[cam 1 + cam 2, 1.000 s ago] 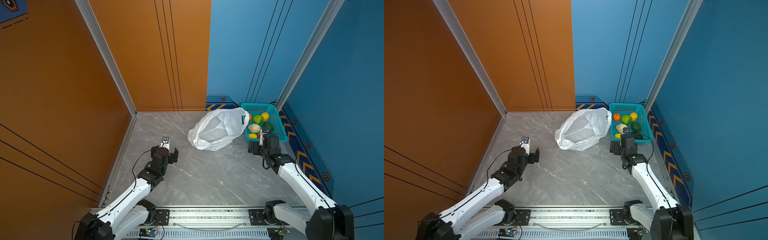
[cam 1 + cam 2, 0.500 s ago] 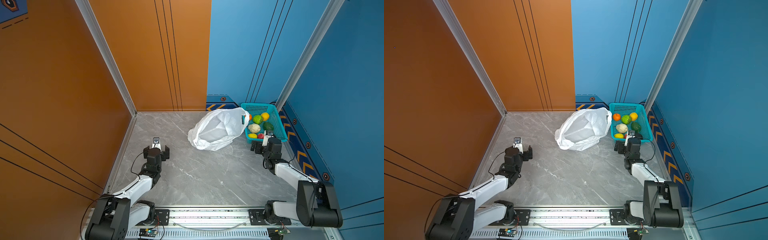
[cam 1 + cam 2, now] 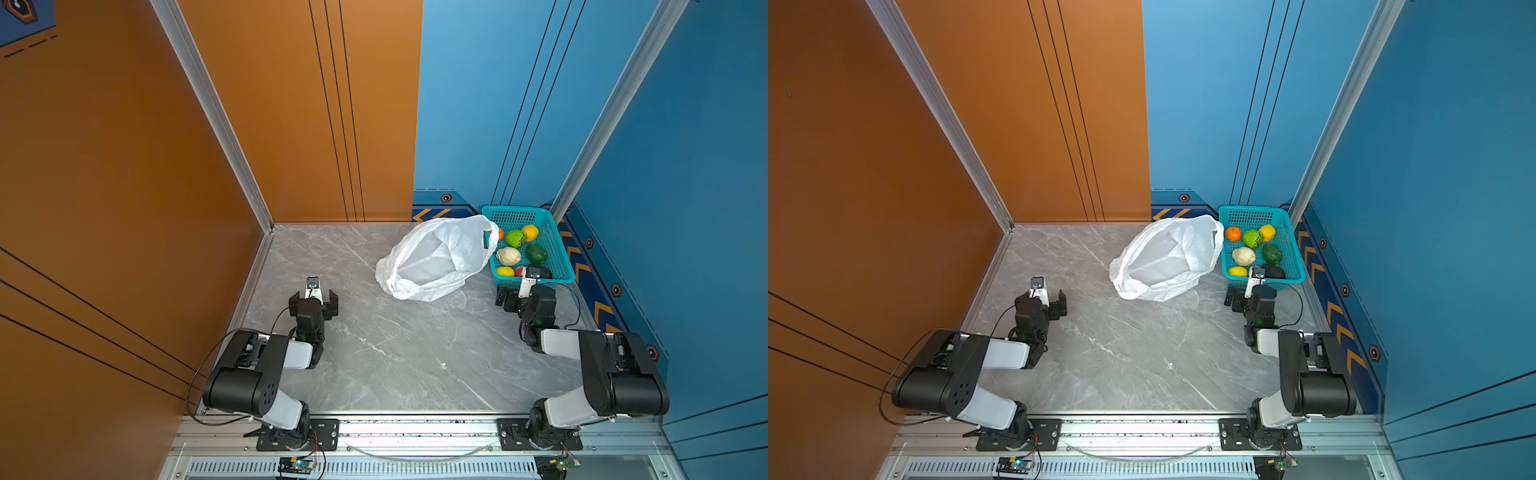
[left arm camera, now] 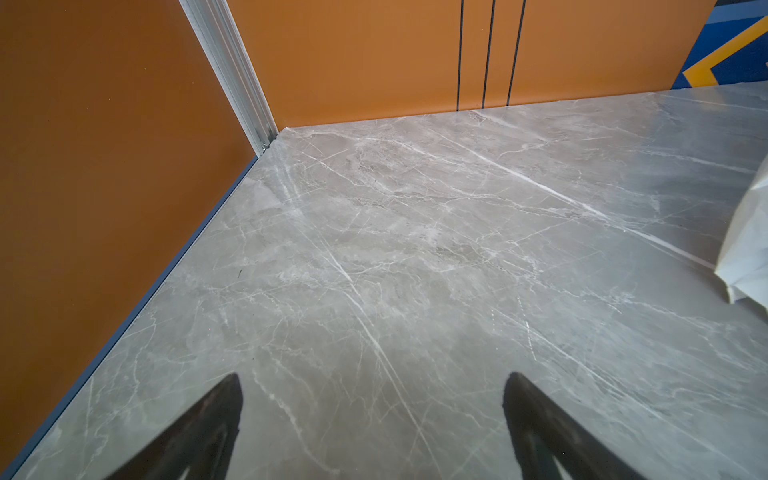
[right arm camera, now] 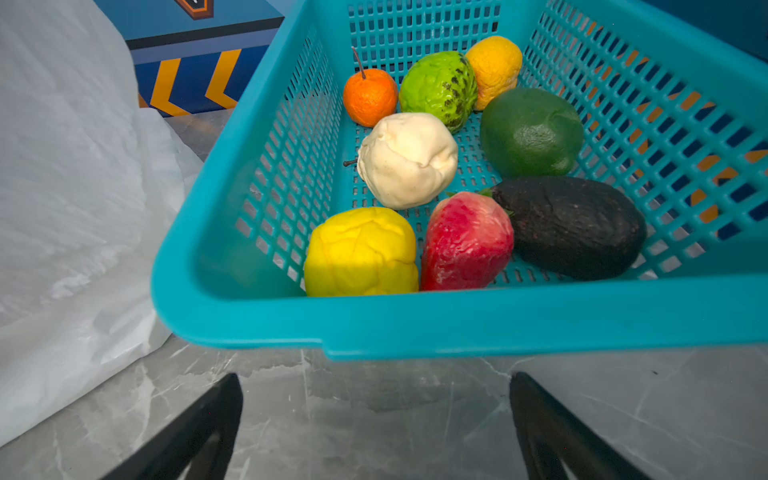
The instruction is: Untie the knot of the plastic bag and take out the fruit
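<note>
Grey marble surface (image 3: 395,357), boxed in by orange panels (image 3: 270,104) and blue panels (image 3: 478,104). Left tool (image 3: 313,296) is spread wide and holding nothing. It sits low over bare surface, well apart from everything. Right tool (image 3: 525,294) is the same, fully spread and empty, just short of the near wall of the teal basket (image 3: 562,266). Plastic bag (image 3: 432,257) lies slumped on the surface between the arms, mouth gaping toward the arm bases, far edge leaning on the basket. I see no knot on it, so I read it as undone. Fruit (image 5: 407,160) is all in the basket, eight pieces, none visible in the bag, so I judge the job done or nearly so. Risks: a forward move of the right tool would shove the basket. The bag looks feather-light, so a passing finger could snag and drag it, jostling the basket it leans on. View differences: the right wrist view shows the red piece (image 5: 467,243) clearly, while in a top view the wrist camera (image 3: 1257,274) covers it. Only the top views look into the bag's mouth. The left wrist view gives bare surface plus a sliver of bag (image 4: 748,245).
</note>
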